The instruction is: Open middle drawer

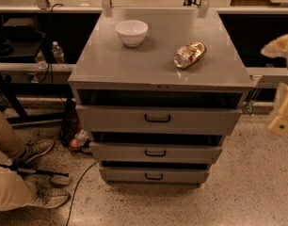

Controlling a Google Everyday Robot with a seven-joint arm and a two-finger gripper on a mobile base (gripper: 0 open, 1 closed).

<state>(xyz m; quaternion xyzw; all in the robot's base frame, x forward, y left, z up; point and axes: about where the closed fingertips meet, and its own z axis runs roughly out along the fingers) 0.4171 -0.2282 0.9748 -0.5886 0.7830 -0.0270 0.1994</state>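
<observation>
Though ajar, middle drawer (156,153); tool (282,117) right

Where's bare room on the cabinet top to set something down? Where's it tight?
Free: the front strip of the cabinet top, between its front edge and the white bowl and crumpled can; also the gap between those two. Tighter at the back, around bowl and can. The gripper sits off the cabinet's right side.

Matt grey metal middle drawer (191,153), smooth front. Glossy white bowl (131,32) toward cabinet top's (111,65) back-left corner; shiny crumpled can (189,54) near right edge. Smooth cream plastic gripper (284,109) beyond that edge.
</observation>
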